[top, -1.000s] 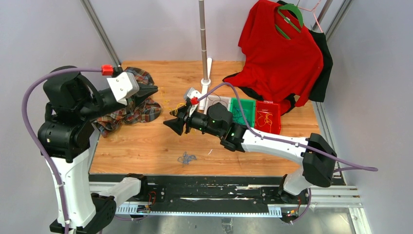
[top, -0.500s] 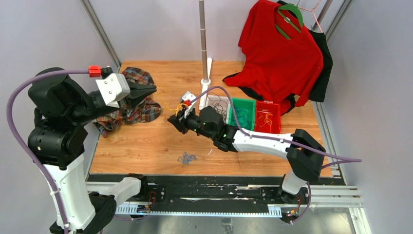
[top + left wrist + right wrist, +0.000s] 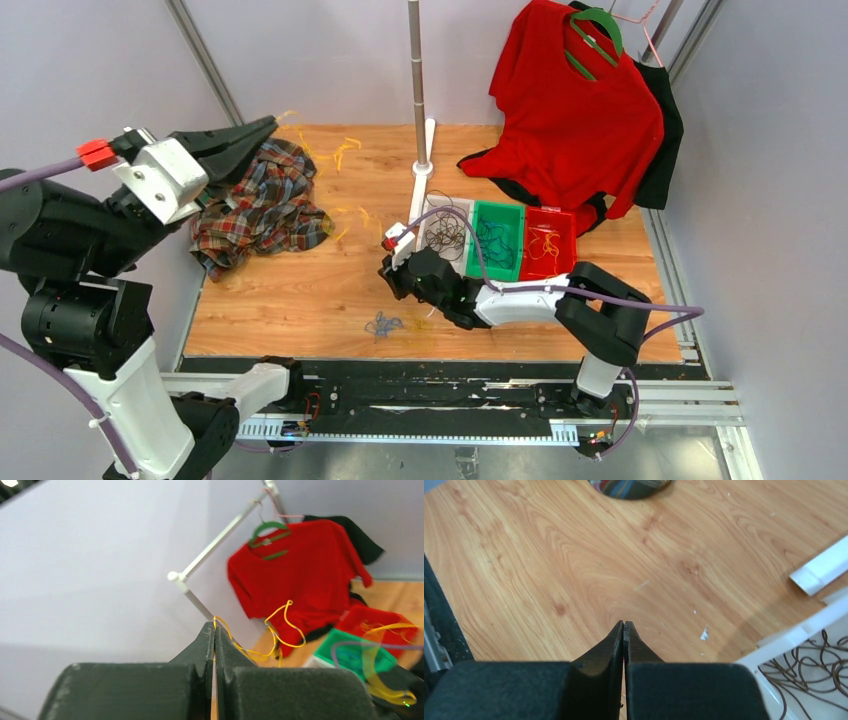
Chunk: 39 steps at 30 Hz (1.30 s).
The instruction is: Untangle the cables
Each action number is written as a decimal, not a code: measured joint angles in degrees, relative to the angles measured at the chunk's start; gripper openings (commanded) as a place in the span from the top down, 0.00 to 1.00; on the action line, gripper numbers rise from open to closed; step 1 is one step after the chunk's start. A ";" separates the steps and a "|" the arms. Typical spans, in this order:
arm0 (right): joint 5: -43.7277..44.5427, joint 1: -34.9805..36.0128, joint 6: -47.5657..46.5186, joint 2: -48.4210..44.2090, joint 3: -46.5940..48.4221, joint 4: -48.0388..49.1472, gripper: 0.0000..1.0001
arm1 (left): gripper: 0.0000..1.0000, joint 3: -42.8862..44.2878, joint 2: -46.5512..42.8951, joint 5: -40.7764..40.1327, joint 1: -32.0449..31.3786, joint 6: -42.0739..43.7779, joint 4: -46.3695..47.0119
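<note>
My left gripper [image 3: 272, 122] is raised high over the table's far left and is shut on a thin yellow cable [image 3: 343, 148]. In the left wrist view that yellow cable [image 3: 280, 630] leaves the fingertips of the gripper [image 3: 214, 625] and loops away to the right. More yellow strands [image 3: 349, 222] trail down toward the table's middle. A small blue cable bundle [image 3: 381, 324] lies near the front edge. My right gripper [image 3: 388, 272] sits low by the trays, jaws shut, and in its wrist view the gripper [image 3: 623, 624] has nothing visible between the fingers.
Three trays stand at the right: white [image 3: 436, 205] with dark cables, green [image 3: 497, 209] with blue ones, red [image 3: 560, 215] with yellow ones. A plaid cloth [image 3: 258, 208] lies at the left. A pole stand [image 3: 420, 100] and a hanging red shirt [image 3: 575, 110] stand at the back.
My left arm swung up and back, drawing the yellow cable out over the table. My right gripper went from open to shut and pulled back toward the trays.
</note>
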 measured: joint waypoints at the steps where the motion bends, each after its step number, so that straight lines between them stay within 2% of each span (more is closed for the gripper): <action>1: 0.39 -0.02 0.09 0.09 -0.70 0.02 0.99 | 0.99 -0.11 -0.15 -1.16 0.00 -0.50 1.97; 4: 1.09 -0.04 0.33 0.11 -2.05 0.44 0.91 | 0.99 -0.61 -0.44 -4.33 0.00 -1.90 6.88; 7: 1.77 -0.07 0.92 -0.07 -3.06 0.83 0.71 | 1.00 -1.99 -0.52 -5.62 0.00 -3.06 9.18; 9: 2.03 -0.48 1.11 -1.05 -3.56 0.35 0.62 | 1.00 -3.65 -0.90 -5.40 0.00 -3.37 9.57; 15: 2.73 -1.75 -0.37 -12.57 -4.24 -2.75 0.39 | 1.00 -20.92 -5.75 -2.03 0.00 -3.58 7.91; 21: 0.87 -3.39 -5.75 -28.74 -2.62 -10.05 0.38 | 1.00 -36.24 -9.53 1.27 0.00 -1.46 5.03; 25: -4.00 -5.03 -8.74 -35.19 0.61 -18.53 0.37 | 1.00 -42.32 -11.50 2.43 0.00 0.48 3.67; 28: -7.43 -5.53 -10.88 -38.38 2.97 -24.33 0.31 | 1.00 -45.20 -12.44 2.86 -0.07 1.62 3.34; 33: -13.09 -5.73 -12.66 -38.07 9.16 -30.27 0.30 | 1.00 -47.60 -12.85 3.13 -1.68 2.95 2.49; 39: -21.27 -5.73 -12.83 -28.63 20.20 -33.00 0.29 | 1.00 -48.00 -12.81 4.22 -4.35 4.37 0.48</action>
